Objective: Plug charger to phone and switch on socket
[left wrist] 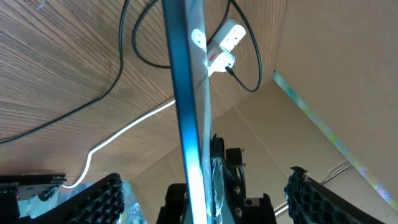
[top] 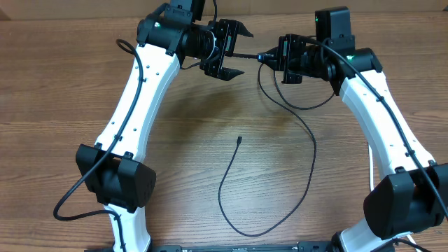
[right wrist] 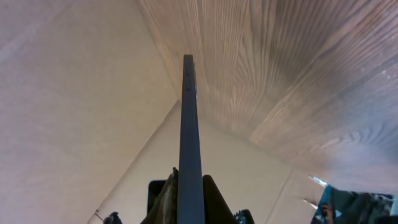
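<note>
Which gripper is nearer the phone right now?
Right. The right gripper is shut on one end of the phone; the left gripper is open around its other end, fingers clear of it.

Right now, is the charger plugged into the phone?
Unplugged. The charger tip lies loose on the table, apart from the phone held in the right gripper.

Bright even light, soft shadows, glare along phone (left wrist: 186,112) edge

Matt wood-grain table (top: 56,105), glossy-edged phone (left wrist: 186,93), smooth white plastic socket (left wrist: 227,37).
</note>
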`<state>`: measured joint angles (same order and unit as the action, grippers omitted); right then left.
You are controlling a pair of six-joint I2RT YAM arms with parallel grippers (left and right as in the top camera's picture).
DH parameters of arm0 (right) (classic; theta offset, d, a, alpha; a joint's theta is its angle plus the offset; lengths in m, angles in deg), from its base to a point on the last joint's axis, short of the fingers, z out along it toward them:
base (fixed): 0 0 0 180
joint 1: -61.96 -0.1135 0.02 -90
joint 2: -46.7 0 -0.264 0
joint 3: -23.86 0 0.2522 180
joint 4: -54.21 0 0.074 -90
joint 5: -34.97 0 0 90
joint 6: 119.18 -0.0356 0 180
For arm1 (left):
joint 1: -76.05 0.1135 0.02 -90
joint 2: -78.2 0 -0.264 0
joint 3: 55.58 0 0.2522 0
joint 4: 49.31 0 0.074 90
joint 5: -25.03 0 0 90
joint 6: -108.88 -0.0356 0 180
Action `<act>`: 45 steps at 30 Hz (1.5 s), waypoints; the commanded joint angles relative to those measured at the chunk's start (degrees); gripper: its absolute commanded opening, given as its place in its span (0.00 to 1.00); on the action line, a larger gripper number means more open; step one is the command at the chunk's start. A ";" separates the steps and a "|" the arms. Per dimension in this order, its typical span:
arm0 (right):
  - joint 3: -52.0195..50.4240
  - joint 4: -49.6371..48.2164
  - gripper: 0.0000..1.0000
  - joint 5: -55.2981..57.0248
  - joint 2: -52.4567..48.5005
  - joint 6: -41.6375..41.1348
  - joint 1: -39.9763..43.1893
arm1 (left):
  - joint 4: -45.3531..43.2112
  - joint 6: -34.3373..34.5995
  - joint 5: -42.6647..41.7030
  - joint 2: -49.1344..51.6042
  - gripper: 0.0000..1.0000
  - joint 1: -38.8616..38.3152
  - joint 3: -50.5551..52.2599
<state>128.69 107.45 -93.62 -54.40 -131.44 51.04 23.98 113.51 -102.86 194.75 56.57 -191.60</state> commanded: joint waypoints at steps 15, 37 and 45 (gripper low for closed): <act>2.38 -0.90 0.04 -9.53 3.69 -1.05 -0.28 | 0.02 1.18 2.14 0.46 0.68 1.88 0.02; 2.36 -5.25 0.04 -9.27 4.02 -6.25 -3.61 | -0.26 1.84 1.86 0.46 0.33 1.88 0.02; 2.36 -5.18 0.04 -7.45 4.02 -6.21 -3.48 | -0.24 1.79 1.88 0.46 0.34 1.90 0.02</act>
<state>128.69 102.54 -101.00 -53.38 -137.23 48.05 24.16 114.95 -101.00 194.75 58.54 -191.60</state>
